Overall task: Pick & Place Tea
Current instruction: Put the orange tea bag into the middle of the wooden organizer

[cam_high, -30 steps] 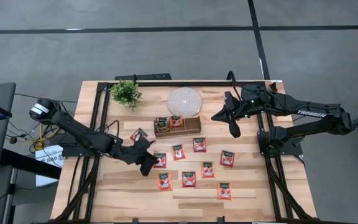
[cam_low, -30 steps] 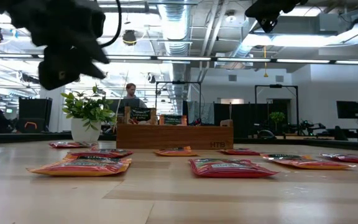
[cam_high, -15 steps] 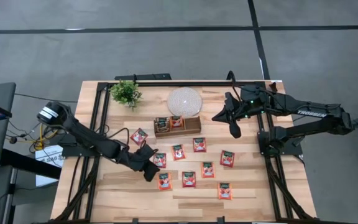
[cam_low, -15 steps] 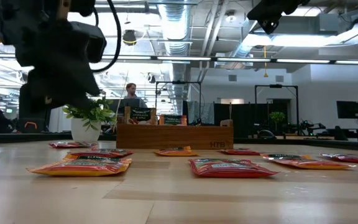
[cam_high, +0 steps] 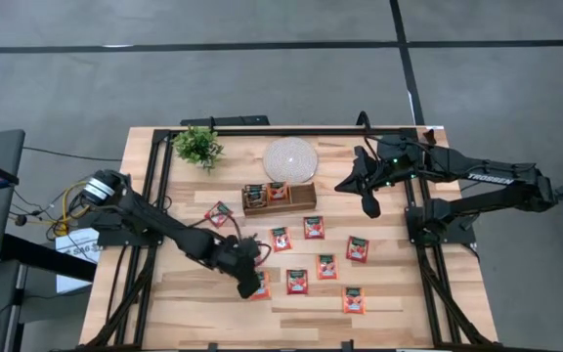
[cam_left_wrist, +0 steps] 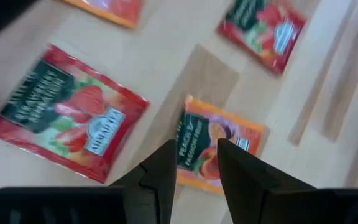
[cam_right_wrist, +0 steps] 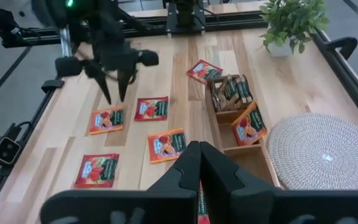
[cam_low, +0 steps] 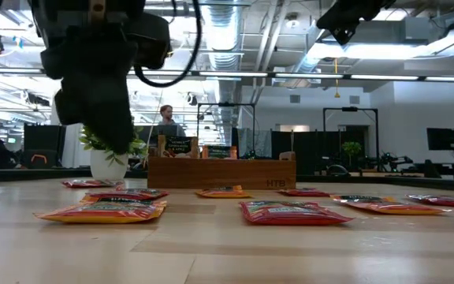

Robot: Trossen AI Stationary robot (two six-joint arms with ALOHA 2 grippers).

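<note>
Under the open left gripper (cam_left_wrist: 194,165), an orange sachet (cam_left_wrist: 218,144), flat, slightly askew.

table (cam_high: 389,293): light wood planks, matt, visible grain. tea sachets (cam_left_wrist: 67,121): glossy foil-like wrappers, printed, slightly crinkled. tray (cam_low: 221,173): brown wood, smooth matt finish. round disc (cam_right_wrist: 319,152): white, woven cord look, rough texture. left gripper (cam_left_wrist: 194,177) fingers: dark matt plastic. arms: dark, matt. table frame (cam_high: 159,186): black metal. floor: grey, matt.
</note>
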